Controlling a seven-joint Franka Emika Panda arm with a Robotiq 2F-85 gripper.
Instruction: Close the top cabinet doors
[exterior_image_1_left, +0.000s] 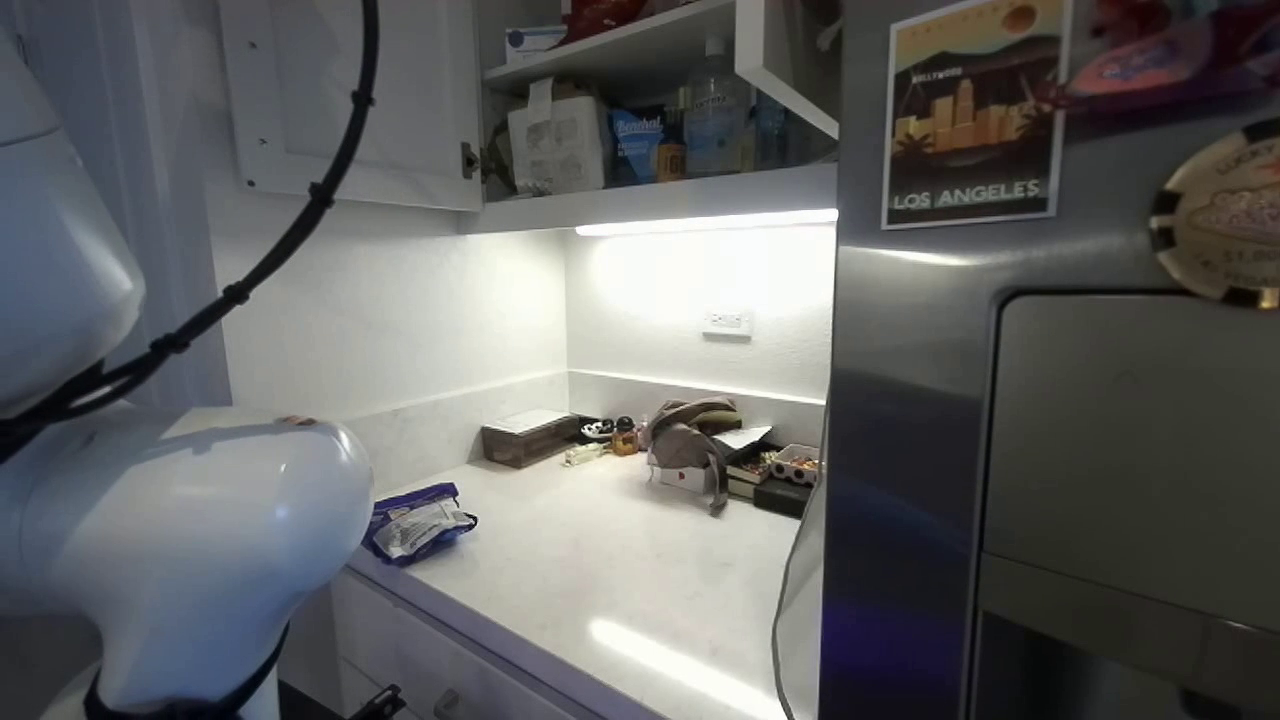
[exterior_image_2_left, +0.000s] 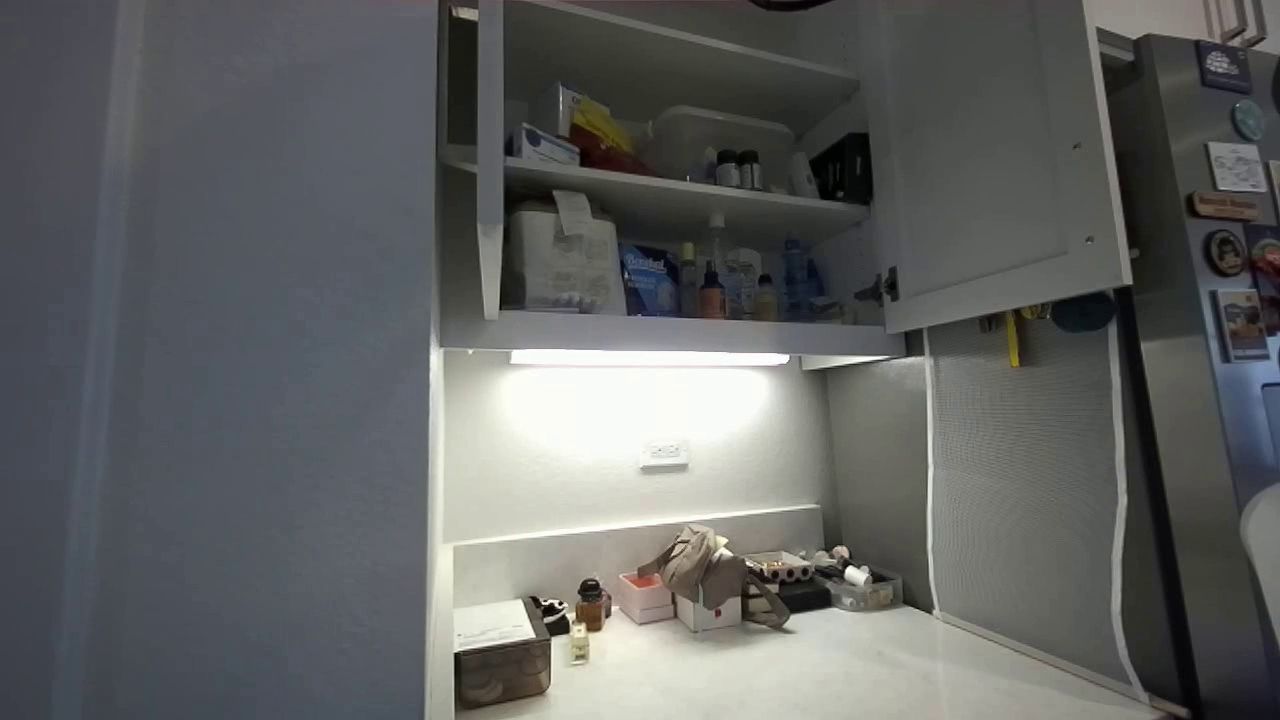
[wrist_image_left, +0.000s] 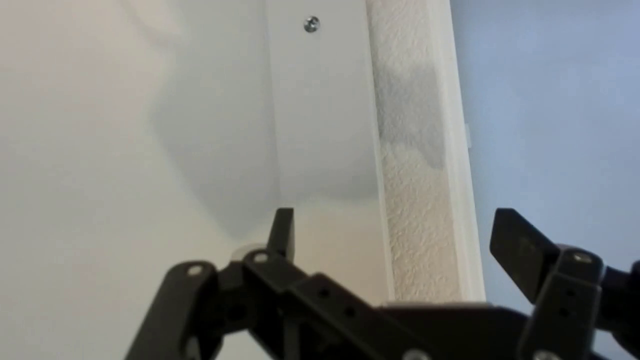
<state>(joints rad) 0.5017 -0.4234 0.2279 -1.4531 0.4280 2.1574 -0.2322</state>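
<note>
Cabinet doors (exterior_image_2_left: 1000, 150) up high both stand open, one of them near the steel fridge (exterior_image_1_left: 905, 420), so the shelves (exterior_image_2_left: 650, 186) show. A metal hinge (exterior_image_1_left: 470, 160) ties the wall-side door (exterior_image_1_left: 420, 110) to the cabinet (exterior_image_2_left: 670, 334), so it should swing, not fall. The claw (wrist_image_left: 392, 220) has its fingers (wrist_image_left: 284, 230) spread wide and pinches nothing. In the wrist view, what looks like that door's edge strip (wrist_image_left: 325, 150) shows between them; I can't tell if they touch it. My guess is that the claw is there to push the edge, since shutting a door needs a push, not a pinch.
</note>
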